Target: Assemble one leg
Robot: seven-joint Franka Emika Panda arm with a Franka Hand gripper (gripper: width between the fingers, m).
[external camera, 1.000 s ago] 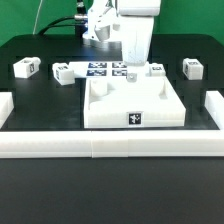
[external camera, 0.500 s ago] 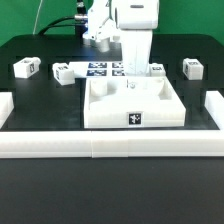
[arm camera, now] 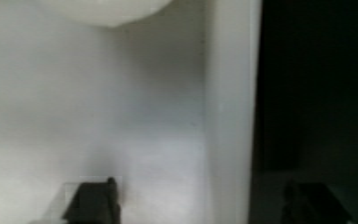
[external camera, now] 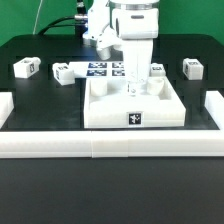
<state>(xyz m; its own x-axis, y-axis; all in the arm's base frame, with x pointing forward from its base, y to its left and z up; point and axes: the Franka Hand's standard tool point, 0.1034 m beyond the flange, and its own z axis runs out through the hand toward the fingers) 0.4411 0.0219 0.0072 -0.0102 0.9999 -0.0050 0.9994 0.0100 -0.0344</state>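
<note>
While the pincer [external camera: 133, 88] hangs over the white panel [external camera: 110, 110], its fingers [arm camera: 94, 200] set wide apart and gripping nothing, the nearest leg [external camera: 156, 70] stands on the white panel just beside the arm, toward the exterior view's right. White rails [external camera: 110, 146] border the table. A green backdrop [external camera: 20, 15] lies behind.

A matte black table [external camera: 40, 108] fills the exterior view, evenly lit. Behind it stands a green backdrop [external camera: 14, 14], crossed by a dark cable [external camera: 40, 20].
</note>
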